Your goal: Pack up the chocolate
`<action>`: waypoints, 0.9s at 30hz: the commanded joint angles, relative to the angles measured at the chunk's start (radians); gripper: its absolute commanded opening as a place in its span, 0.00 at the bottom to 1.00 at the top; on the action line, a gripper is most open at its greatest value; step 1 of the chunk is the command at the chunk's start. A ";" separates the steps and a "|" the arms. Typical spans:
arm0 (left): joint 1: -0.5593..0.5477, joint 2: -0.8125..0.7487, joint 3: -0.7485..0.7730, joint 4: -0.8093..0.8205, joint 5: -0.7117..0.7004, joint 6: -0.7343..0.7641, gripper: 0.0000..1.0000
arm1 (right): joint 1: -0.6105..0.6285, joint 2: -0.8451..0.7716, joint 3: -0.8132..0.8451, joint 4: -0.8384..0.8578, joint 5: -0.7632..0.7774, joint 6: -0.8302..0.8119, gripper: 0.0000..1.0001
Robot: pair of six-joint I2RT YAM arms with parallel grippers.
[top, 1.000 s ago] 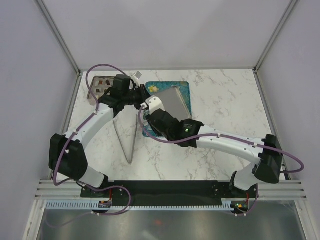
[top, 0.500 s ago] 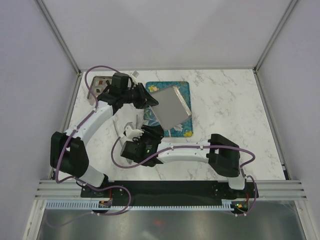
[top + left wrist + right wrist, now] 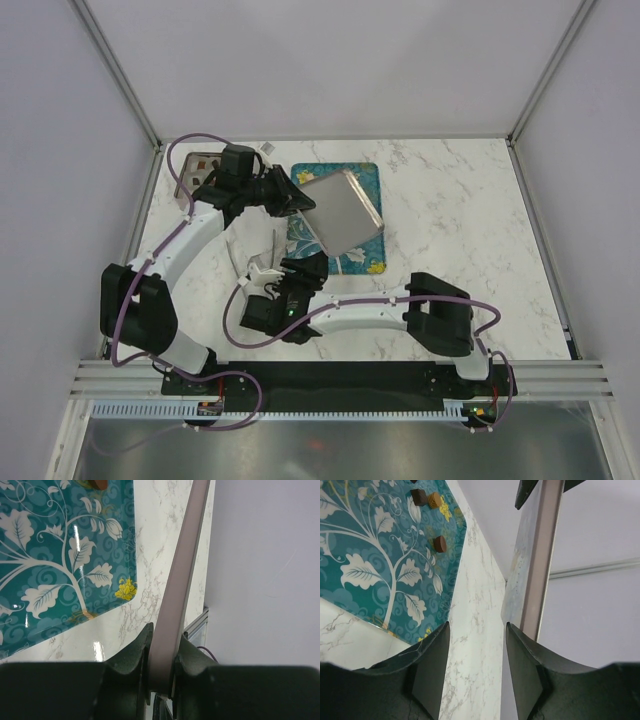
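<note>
Glossy teal tray (image 3: 60, 555), polished marble-look table (image 3: 470, 645), matt grey panel (image 3: 180, 590)

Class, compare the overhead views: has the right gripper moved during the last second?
Yes. The right gripper has drawn back from over the teal tray towards the arm bases, now beside its near-left corner, jaws open.

White marble-patterned tabletop (image 3: 470, 220) with grey veining, soft glare on its polished surface; plain pale lilac-grey back wall (image 3: 330, 60), matching side walls (image 3: 50, 200), slanting silver aluminium corner posts (image 3: 115, 70) between them; flat black mounting plate (image 3: 340, 385), ribbed aluminium rails (image 3: 560, 378) along the near edge
</note>
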 commanded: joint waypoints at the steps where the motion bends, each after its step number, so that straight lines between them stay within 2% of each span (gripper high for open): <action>1: 0.029 0.024 0.040 0.007 0.041 -0.013 0.02 | 0.054 0.007 0.026 -0.021 0.089 -0.067 0.57; 4: 0.047 0.042 0.044 0.012 0.067 -0.017 0.02 | 0.080 0.031 0.100 -0.120 0.080 -0.043 0.62; 8: 0.061 0.047 0.037 0.012 0.065 -0.017 0.02 | 0.068 0.094 0.207 -0.302 0.092 0.101 0.68; 12: 0.070 0.056 0.032 0.012 0.070 -0.021 0.02 | 0.065 0.153 0.272 -0.402 0.100 0.163 0.69; 18: 0.089 0.059 0.037 0.007 0.076 -0.027 0.02 | 0.040 0.150 0.278 -0.429 0.108 0.191 0.69; 27: 0.087 0.053 0.020 0.004 0.087 -0.040 0.02 | -0.061 0.154 0.274 -0.416 0.123 0.180 0.69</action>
